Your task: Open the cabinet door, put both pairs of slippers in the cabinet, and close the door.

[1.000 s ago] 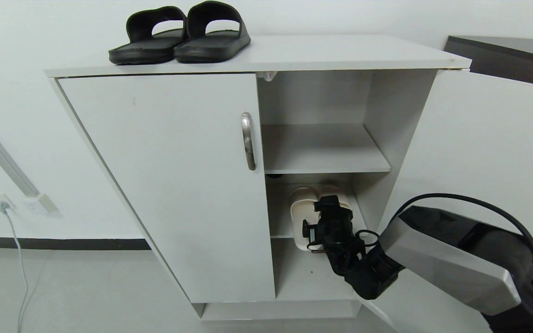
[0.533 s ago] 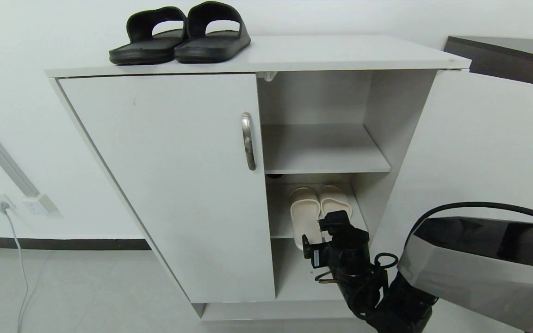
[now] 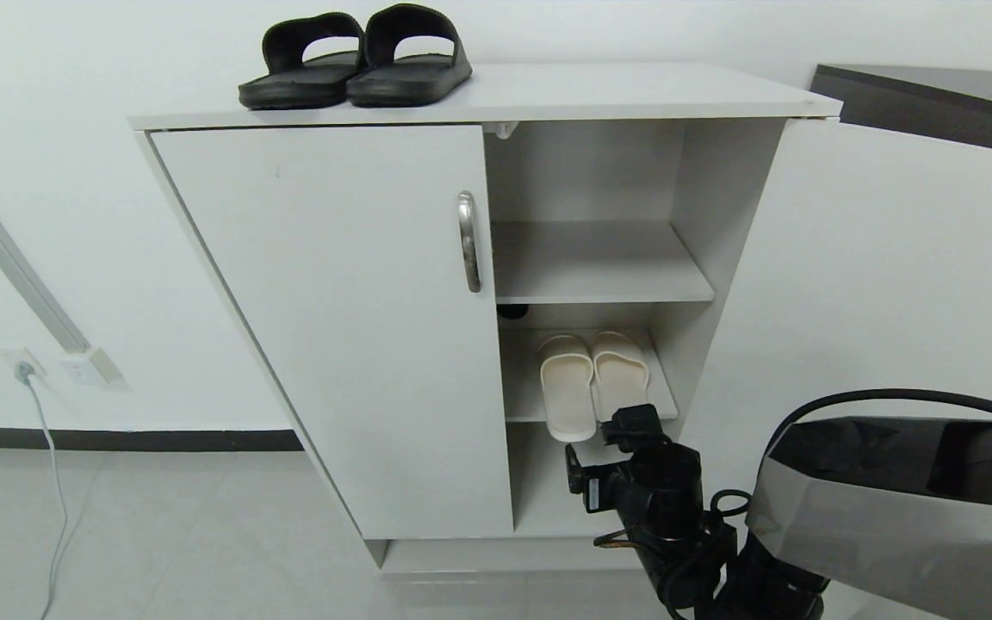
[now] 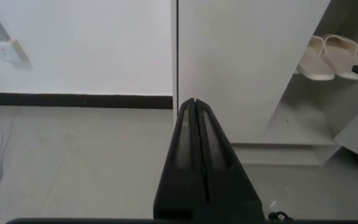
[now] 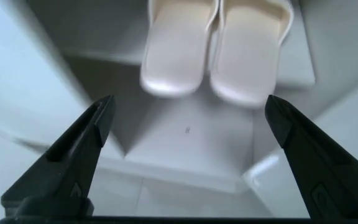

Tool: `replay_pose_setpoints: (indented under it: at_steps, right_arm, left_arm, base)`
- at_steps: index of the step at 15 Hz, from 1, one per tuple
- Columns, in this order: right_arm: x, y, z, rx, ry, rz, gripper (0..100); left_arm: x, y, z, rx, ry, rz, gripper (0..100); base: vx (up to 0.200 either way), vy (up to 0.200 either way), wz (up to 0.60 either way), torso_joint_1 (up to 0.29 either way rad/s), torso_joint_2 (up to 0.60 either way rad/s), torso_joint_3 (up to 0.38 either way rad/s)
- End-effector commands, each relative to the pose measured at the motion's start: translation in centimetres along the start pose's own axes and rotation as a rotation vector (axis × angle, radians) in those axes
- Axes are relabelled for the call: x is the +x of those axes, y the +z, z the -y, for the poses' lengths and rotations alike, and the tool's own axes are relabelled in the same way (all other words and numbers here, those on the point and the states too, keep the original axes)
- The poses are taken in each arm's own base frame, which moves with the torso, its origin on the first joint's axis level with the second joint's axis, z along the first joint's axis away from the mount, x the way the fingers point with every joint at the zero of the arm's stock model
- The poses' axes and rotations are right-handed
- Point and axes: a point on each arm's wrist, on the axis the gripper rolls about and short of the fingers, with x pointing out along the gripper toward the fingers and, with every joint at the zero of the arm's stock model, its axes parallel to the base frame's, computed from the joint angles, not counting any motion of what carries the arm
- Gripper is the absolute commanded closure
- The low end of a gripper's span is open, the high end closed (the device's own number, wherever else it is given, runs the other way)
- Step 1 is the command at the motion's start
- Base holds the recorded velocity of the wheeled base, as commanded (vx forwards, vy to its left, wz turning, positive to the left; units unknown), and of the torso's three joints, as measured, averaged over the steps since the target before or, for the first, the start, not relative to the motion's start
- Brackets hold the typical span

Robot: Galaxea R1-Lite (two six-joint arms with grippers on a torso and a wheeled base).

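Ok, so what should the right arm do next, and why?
Probably raise the right gripper toward the black slippers on the cabinet top. The white slippers already lie on the middle shelf, the gripper hangs open and empty in front of it, and the black pair is not yet inside.

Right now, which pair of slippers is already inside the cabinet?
The cream pair, lying on the second shelf down; the black pair sits on top of the cabinet.
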Motion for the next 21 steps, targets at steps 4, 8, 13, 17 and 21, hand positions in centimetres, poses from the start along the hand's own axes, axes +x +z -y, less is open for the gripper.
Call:
replay_pose_setpoints:
  at_steps: [4, 8, 13, 17, 21]
  right_arm:
    - [-0.52, 0.09, -0.15, 0.002, 0.013, 0.01, 0]
    - [-0.42, 0.2, -0.24, 0.003, 0.018, 0.013, 0]
    - [-0.5, -0.11, -0.52, -0.005, 0.029, 0.005, 0]
    - [-0.66, -0.17, -0.76, -0.008, 0.037, 0.003, 0]
    - [-0.66, -0.26, -0.74, -0.013, 0.035, 0.0, 0]
  left_arm:
    - [0.0, 0.0, 0.0, 0.0, 0.001, 0.0, 100]
    - [0.0, 0.0, 0.0, -0.002, 0.001, 0.0, 100]
    - [0.01, 0.01, 0.0, -0.002, 0.001, -0.001, 100]
    - [0.01, 0.01, 0.0, -0.002, 0.002, -0.001, 100]
    - [0.01, 0.01, 0.0, -0.003, 0.002, -0.001, 100]
  base:
    - [0.0, 0.0, 0.0, 0.0, 0.0, 0.0]
    - [0.0, 0.0, 0.0, 0.0, 0.0, 0.0]
    - [0.0, 0.0, 0.0, 0.003, 0.0, 0.035]
    - [0.0, 0.0, 0.0, 0.001, 0.0, 0.187]
    - [0.0, 0.0, 0.0, 0.005, 0.0, 0.129]
